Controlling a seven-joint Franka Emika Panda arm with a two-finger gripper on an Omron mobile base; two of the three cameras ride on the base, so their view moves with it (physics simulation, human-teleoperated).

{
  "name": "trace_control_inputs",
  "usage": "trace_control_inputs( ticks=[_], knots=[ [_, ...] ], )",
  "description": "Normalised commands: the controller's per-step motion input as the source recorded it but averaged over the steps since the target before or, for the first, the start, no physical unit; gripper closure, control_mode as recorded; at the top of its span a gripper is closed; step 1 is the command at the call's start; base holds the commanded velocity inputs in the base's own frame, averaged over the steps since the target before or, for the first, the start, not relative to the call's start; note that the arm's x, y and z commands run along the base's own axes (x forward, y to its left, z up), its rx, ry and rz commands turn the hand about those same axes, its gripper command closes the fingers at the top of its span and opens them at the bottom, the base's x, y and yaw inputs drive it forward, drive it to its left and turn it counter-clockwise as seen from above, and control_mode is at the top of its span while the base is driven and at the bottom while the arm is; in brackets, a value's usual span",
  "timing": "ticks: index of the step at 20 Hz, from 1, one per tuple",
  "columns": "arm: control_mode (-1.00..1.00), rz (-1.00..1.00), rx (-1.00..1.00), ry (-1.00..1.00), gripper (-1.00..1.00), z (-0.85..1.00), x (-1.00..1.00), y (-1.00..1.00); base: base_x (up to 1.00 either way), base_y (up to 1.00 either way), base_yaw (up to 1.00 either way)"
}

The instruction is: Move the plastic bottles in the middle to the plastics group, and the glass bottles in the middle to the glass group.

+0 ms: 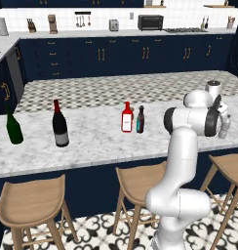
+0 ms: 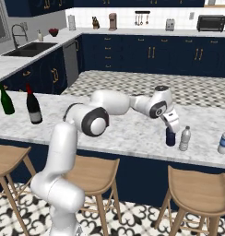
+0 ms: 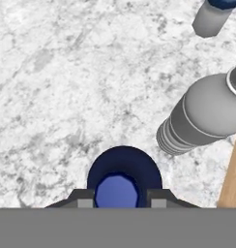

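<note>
Your marble counter carries two wine bottles, a red bottle, a brown bottle, and a blue bottle beside a grey one.

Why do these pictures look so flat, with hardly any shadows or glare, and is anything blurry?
Left base view: even light, the red bottle and wine bottles casting almost no shadow on the counter. Right base view: equally even, slightly soft. Hand view: the blue bottle and grey bottle loom large and foreshortened, with a faint shadow and no glare.
</note>
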Motion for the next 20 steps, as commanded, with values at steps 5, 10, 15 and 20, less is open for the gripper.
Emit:
trace_control_inputs(
  ticks=[5, 10, 15, 20],
  knots=[
    [-1.00, 0.00, 0.00, 0.00, -1.00, -0.46, -0.01, -0.07, 0.00, 0.00, 0.00],
    [-1.00, 0.00, 0.00, -0.08, -1.00, -0.05, -0.03, -0.09, 0.00, 0.00, 0.00],
    [-1.00, 0.05, 0.00, -0.15, -1.00, 0.10, -0.02, 0.00, 0.00, 0.00, 0.00],
    [-1.00, 0.11, -0.01, -0.05, -1.00, 0.29, -0.16, 0.21, 0.00, 0.00, 0.00]
  ],
)
